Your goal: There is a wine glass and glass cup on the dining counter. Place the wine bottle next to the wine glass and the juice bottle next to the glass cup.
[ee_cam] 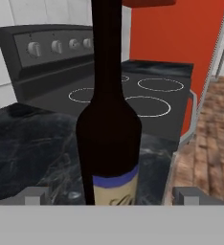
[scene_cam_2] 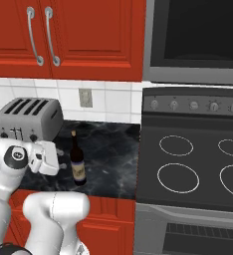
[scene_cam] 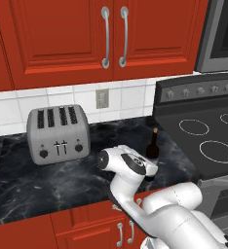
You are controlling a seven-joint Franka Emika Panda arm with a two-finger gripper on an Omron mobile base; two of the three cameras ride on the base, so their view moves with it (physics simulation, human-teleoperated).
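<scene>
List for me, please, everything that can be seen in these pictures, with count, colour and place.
wine bottle: one, nearly black with a pale label, upright on the worktop near its front edge, left of the stove.
toaster: one, grey, four slots, at the back of the worktop.
worktop: one, black veined marble, over red cabinet fronts.
stove: one, dark, white-ringed burners, five knobs, right of the worktop.
microwave: one, grey with a dark door, above the stove.
upper cabinets: red, two grey handles.
wall outlet: one, grey, on white tiles.
gripper: one, open, fingertips just short of the wine bottle, apart from it.
</scene>
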